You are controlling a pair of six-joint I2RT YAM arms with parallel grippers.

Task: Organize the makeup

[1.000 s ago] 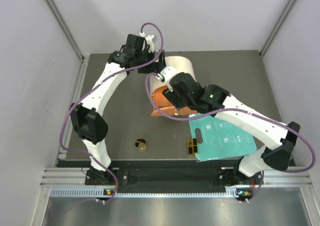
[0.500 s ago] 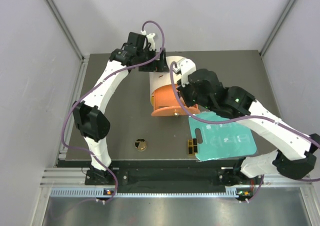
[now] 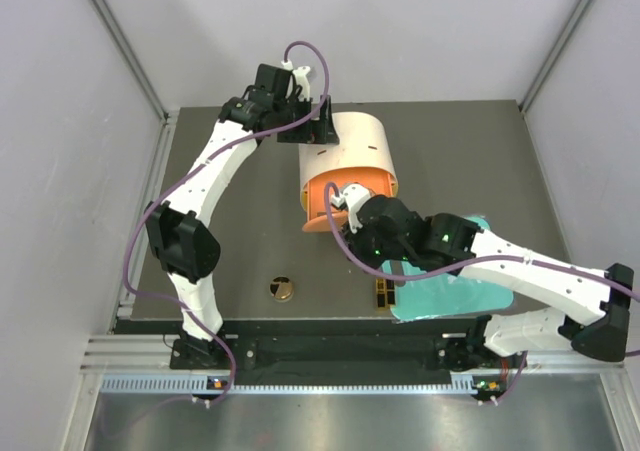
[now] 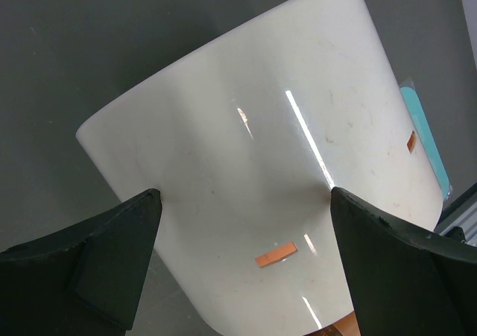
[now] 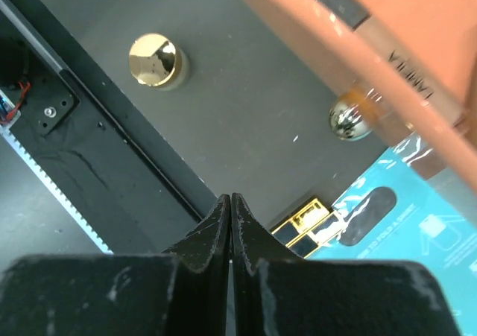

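Since 0.5 s ago the right gripper point(image 5: 231, 200) has dropped from above the cream-and-orange box point(image 3: 360, 146) to its orange end, jaws clenched on nothing. Its forearm now hides more of the teal board point(image 5: 440, 232). The left gripper point(image 4: 242, 194) has not moved: jaws released, spread over the box's cream wall at the far end; whether they touch it I cannot tell. 1 peach tube point(image 5: 402, 64) with a dark cap shows at the orange end. The gold compact point(image 3: 281, 289) stands alone on open bench point(image 3: 230, 231) front-left of the box. The black-and-gold piece point(image 3: 383, 293) touches the board's left edge, near the bench's front edge.
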